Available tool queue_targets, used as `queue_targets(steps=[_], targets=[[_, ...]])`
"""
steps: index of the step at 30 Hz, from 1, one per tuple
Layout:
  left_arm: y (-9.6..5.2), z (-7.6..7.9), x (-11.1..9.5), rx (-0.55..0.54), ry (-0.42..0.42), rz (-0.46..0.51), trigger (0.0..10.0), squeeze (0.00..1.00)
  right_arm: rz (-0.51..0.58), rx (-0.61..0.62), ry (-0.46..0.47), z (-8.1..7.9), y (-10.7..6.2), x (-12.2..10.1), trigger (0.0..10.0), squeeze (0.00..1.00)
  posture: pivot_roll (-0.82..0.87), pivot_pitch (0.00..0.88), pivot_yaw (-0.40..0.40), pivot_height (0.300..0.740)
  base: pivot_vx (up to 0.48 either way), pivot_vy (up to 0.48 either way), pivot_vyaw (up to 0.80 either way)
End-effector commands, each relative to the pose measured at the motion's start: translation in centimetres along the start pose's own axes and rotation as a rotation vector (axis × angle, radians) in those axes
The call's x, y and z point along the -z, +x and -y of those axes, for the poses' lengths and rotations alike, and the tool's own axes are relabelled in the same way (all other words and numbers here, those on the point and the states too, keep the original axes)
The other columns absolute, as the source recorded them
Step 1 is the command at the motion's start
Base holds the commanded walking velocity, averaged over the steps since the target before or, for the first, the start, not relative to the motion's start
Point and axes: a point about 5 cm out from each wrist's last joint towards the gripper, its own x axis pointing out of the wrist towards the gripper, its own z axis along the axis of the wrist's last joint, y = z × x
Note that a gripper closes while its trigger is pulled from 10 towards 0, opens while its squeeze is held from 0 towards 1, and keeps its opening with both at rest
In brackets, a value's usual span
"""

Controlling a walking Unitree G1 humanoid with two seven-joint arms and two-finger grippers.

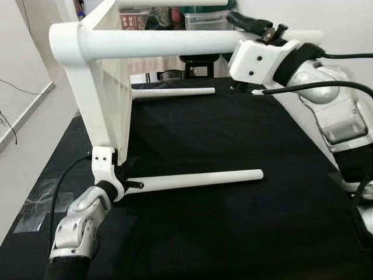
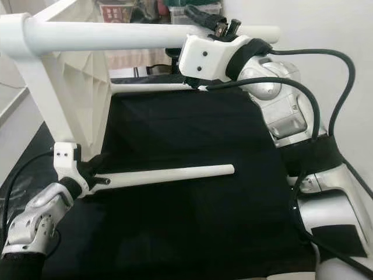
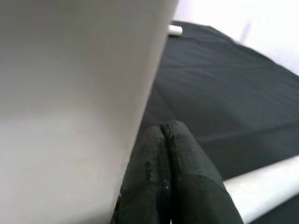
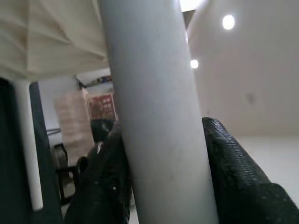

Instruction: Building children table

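Observation:
The white children's table (image 1: 104, 87) lies on its side on a black cloth, its top standing upright at the left and its legs pointing right. My right gripper (image 1: 256, 26) is shut on the upper near leg (image 1: 163, 42); in the right wrist view that leg (image 4: 154, 116) sits between both fingers (image 4: 233, 172). My left gripper (image 1: 129, 176) is low down at the base of the lower near leg (image 1: 198, 179). Its fingertips (image 3: 163, 133) are pressed together beside the white tabletop (image 3: 70, 93), with nothing between them. A far leg (image 1: 175, 92) lies behind.
The black cloth (image 1: 233, 233) covers the work table under the children's table. A dark stool (image 1: 198, 61) and storage boxes (image 1: 204, 20) stand behind it. A white wall runs along the right. Pale floor with a cable (image 1: 9, 125) lies to the left.

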Motion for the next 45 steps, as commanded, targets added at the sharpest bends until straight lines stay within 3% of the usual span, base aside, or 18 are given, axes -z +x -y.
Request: queue_targets(steps=[1,17,18,22,24,25,27,29,30,31,33,36,37,38,40,43,44,45], targets=[[0.1,-0.5,0.1,-0.030,0.001,-0.002,10.0,0.00,0.021,0.012,0.025,0.2,0.2,-0.3,0.0,0.00,-0.11,0.090,-0.011,0.740,0.000,0.000,0.00],[1.8,-1.2,1.1,-0.141,0.040,-0.015,10.0,0.00,0.005,-0.007,0.034,0.1,0.0,0.3,0.0,0.00,-0.13,0.083,0.002,0.740,0.000,0.000,0.00],[1.3,-3.6,1.7,-0.258,0.076,-0.023,10.0,0.00,-0.023,0.006,0.042,0.3,-0.3,0.8,0.0,0.00,-0.14,0.077,0.007,0.740,0.000,0.000,0.00],[0.5,-6.3,1.2,-0.379,0.096,-0.001,10.0,0.00,-0.065,0.025,0.049,0.7,-0.8,1.5,0.0,0.00,-0.14,0.071,0.008,0.740,0.000,0.000,0.00],[-0.2,-9.0,-1.0,-0.487,0.103,0.060,10.0,0.00,-0.126,0.052,0.055,1.2,-1.5,2.7,0.0,0.00,-0.14,0.064,0.013,0.740,0.000,0.000,0.00],[-0.2,-9.0,-1.0,-0.487,0.103,0.060,10.0,0.00,-0.126,0.052,0.055,1.2,-1.5,2.7,0.0,0.00,-0.14,0.064,0.013,0.740,0.000,0.000,0.00],[-0.8,-11.4,-4.6,-0.556,0.136,0.148,10.0,0.00,-0.193,0.094,0.079,1.7,-2.3,3.8,0.0,0.00,-0.13,0.057,0.019,0.740,0.000,0.000,0.00],[-1.0,-12.2,-6.4,-0.577,0.154,0.193,10.0,0.00,-0.219,0.114,0.094,1.8,-2.7,4.2,0.0,0.00,-0.13,0.055,0.020,0.740,0.000,0.000,0.00],[-1.4,-13.1,-8.8,-0.593,0.180,0.248,10.0,0.00,-0.252,0.135,0.121,1.9,-3.1,4.7,0.0,0.00,-0.12,0.049,0.026,0.740,0.000,0.000,0.00],[-1.4,-13.1,-8.8,-0.593,0.180,0.248,10.0,0.00,-0.252,0.135,0.121,1.9,-3.1,4.7,0.0,0.00,-0.12,0.049,0.026,0.740,0.000,0.000,0.00],[-2.1,-14.0,-14.6,-0.600,0.250,0.381,10.0,0.00,-0.318,0.183,0.214,1.9,-4.0,5.8,0.0,0.00,-0.10,0.033,0.030,0.740,0.000,0.000,0.00],[-2.3,-14.1,-16.4,-0.598,0.276,0.425,10.0,0.00,-0.339,0.198,0.248,1.8,-4.3,6.1,0.0,0.00,-0.09,0.028,0.029,0.740,0.000,0.000,0.00],[-2.3,-13.3,-19.5,-0.557,0.325,0.494,10.0,0.00,-0.385,0.227,0.335,1.1,-4.9,6.7,0.0,0.00,-0.07,0.015,0.027,0.740,0.000,0.000,0.00],[-2.3,-13.3,-19.5,-0.557,0.325,0.494,10.0,0.00,-0.385,0.227,0.335,1.1,-4.9,6.7,0.0,0.00,-0.07,0.015,0.027,0.740,0.000,0.000,0.00],[-2.2,-10.6,-25.1,-0.432,0.430,0.617,10.0,0.00,-0.495,0.254,0.626,-3.8,-6.0,7.3,0.0,0.00,-0.02,0.002,0.018,0.740,0.000,0.000,0.00],[-2.3,-9.6,-26.9,-0.387,0.465,0.653,10.0,0.00,-0.541,0.252,0.739,-6.0,-6.5,7.2,0.0,0.00,-0.02,0.000,0.018,0.740,0.000,0.000,0.00],[-2.3,-8.4,-28.4,-0.336,0.492,0.685,10.0,0.00,-0.583,0.233,0.885,-9.3,-6.8,6.5,0.0,0.00,0.00,0.000,0.024,0.740,0.000,0.000,0.00],[-2.3,-8.4,-28.4,-0.336,0.492,0.685,10.0,0.00,-0.583,0.233,0.885,-9.3,-6.8,6.5,0.0,0.00,0.00,0.000,0.024,0.740,0.000,0.000,0.00]])
